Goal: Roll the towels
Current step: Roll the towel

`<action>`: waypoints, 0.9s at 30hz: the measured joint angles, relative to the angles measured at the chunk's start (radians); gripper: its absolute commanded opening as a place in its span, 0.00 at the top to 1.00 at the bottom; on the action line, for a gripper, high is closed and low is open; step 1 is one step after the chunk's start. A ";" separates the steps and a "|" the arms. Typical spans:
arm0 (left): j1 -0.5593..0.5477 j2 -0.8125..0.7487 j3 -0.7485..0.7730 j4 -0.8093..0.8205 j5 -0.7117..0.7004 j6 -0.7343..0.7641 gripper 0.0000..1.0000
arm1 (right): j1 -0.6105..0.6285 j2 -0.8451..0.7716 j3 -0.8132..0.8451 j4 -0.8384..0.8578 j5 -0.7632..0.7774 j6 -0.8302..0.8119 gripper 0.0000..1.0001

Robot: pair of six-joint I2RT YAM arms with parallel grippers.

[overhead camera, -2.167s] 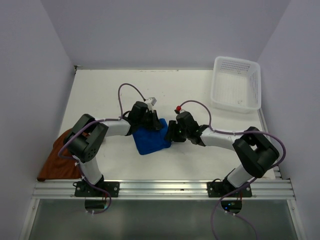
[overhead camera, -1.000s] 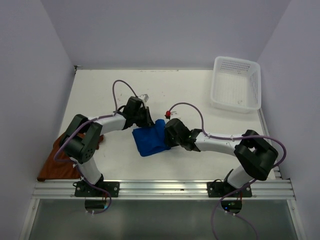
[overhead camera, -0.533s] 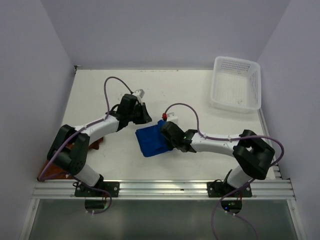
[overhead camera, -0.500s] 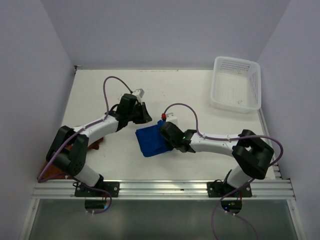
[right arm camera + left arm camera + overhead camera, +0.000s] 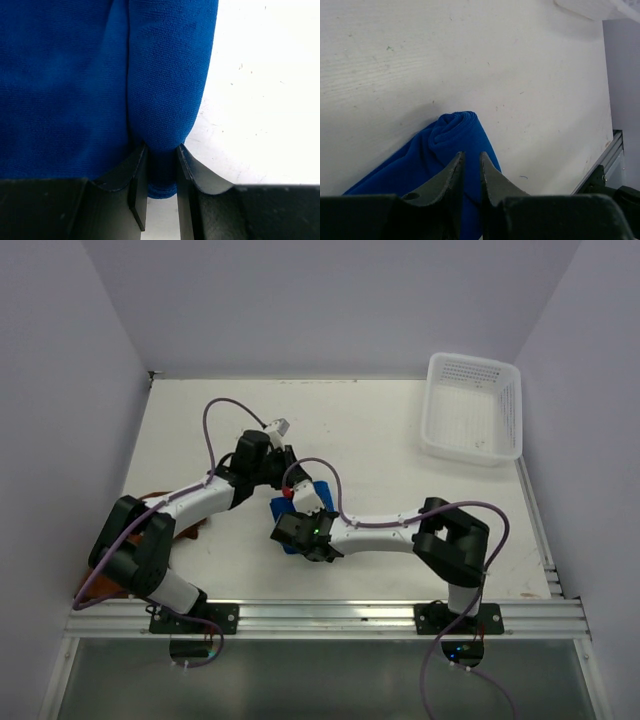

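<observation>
The blue towel lies mid-counter, between my two wrists. It is soft, light and limp, so it will slump and unwind the moment tension goes; I judge it wants holding along the rolled edge, thick and full, not by a single loose layer. My right jaws stand narrow and are clamped on a plump fold at the towel's edge, the cloth bulging out above the fingertips and bare counter just beside it. My left jaws are drawn almost together, well up over the other side of the towel, with a curled end of the roll just beyond their tips; whether they pinch any cloth I cannot tell. The rust-brown towel sits well apart at the left, mostly hidden under my left arm, not yet rolled.
</observation>
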 measured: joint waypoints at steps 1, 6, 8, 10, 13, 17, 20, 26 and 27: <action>0.000 0.001 -0.013 0.019 0.012 -0.011 0.79 | 0.012 0.022 0.022 -0.019 0.022 0.003 1.00; 0.002 0.005 -0.073 0.097 0.054 -0.050 0.80 | 0.066 0.122 0.124 -0.132 0.121 0.024 1.00; 0.002 0.005 -0.089 0.126 0.061 -0.057 0.80 | 0.074 0.148 0.151 -0.166 0.143 0.031 1.00; 0.004 0.005 -0.101 0.155 0.069 -0.067 0.80 | 0.080 0.171 0.178 -0.198 0.157 0.037 1.00; 0.007 0.007 -0.114 0.199 0.085 -0.077 0.80 | 0.084 0.193 0.206 -0.234 0.169 0.040 1.00; 0.000 0.017 -0.123 0.259 0.105 -0.091 0.80 | 0.085 0.218 0.234 -0.266 0.173 0.039 1.00; -0.006 0.028 -0.126 0.297 0.113 -0.092 0.80 | 0.085 0.224 0.243 -0.275 0.172 0.036 1.00; -0.039 0.077 -0.126 0.338 0.156 -0.090 0.84 | 0.085 0.232 0.249 -0.280 0.171 0.025 1.00; -0.042 0.092 -0.126 0.344 0.161 -0.090 0.88 | 0.085 0.233 0.249 -0.281 0.171 0.024 1.00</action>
